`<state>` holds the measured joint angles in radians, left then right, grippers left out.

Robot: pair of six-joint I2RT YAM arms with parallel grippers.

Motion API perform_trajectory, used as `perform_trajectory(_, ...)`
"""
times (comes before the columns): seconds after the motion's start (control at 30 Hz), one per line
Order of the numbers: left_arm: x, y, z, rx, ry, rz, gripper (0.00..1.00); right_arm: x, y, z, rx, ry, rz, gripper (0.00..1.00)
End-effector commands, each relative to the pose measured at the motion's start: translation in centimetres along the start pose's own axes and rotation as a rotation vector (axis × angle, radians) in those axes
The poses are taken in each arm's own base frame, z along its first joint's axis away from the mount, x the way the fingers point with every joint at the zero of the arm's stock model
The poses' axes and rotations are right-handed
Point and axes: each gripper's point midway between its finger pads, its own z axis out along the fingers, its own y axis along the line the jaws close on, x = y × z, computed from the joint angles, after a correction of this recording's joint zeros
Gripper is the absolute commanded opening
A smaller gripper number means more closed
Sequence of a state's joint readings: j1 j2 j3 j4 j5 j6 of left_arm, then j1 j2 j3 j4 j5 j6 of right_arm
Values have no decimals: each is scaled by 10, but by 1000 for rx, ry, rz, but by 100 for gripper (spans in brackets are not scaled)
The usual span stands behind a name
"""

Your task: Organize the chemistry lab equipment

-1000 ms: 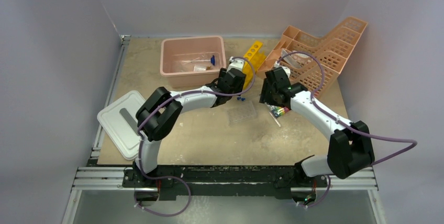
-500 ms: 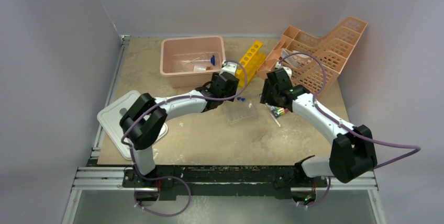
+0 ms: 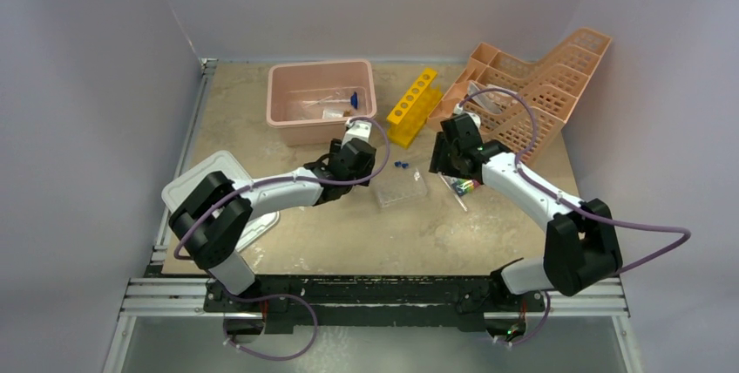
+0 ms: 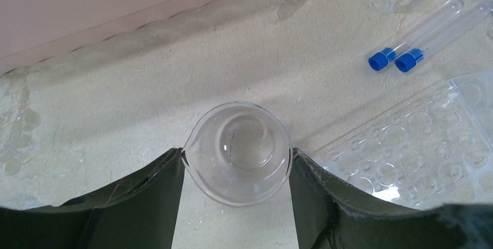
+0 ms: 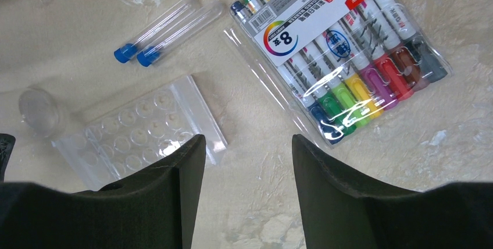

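Note:
My left gripper is open around a small clear glass beaker, which sits upright between its fingertips just above or on the table. It is left of the clear well plate. Two blue-capped tubes lie side by side beyond the plate. My right gripper is open and empty, low over bare table between the well plate and a bagged pack of coloured markers. In the top view the left gripper and right gripper flank the plate.
A pink bin at the back holds clear bags and a blue piece. A yellow tube rack lies beside it. An orange compartment basket stands at the back right. A white lid lies at the left edge.
My left arm has drawn back and to the left, away from the yellow rack, ending left of the well plate. My right gripper has stayed almost still.

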<state>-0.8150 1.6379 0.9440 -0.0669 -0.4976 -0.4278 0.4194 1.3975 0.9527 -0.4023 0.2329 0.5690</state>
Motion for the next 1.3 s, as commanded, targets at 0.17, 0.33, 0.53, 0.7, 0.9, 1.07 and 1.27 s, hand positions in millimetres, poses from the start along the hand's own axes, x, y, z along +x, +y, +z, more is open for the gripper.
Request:
perform_trajectory(0.17, -32, 9, -21, -68, -72, -214, 82, -13, 8, -2, -29, -36, 28, 59)
perform_trajectory(0.33, -28, 5, -20, -111, -18, -379, 89, -12, 8, 0, -27, -35, 32, 59)
perform_trajectory(0.53, -20, 4, -17, -174, 38, -466, 91, -11, 9, 3, -27, -27, 29, 59)
perform_trajectory(0.7, -9, 9, -15, -230, 64, -508, 91, -7, 6, 3, -21, -24, 28, 59)
perform_trajectory(0.9, -9, 0, -6, -208, 59, -527, 96, -2, 3, 1, -20, -16, 28, 59)
perform_trajectory(1.07, -17, -2, 1, -212, 28, -530, 86, -1, 0, -3, -17, -25, 27, 59)
perform_trajectory(1.27, -25, 2, -3, -236, 11, -525, 66, -1, -4, -7, -12, -37, 24, 59)
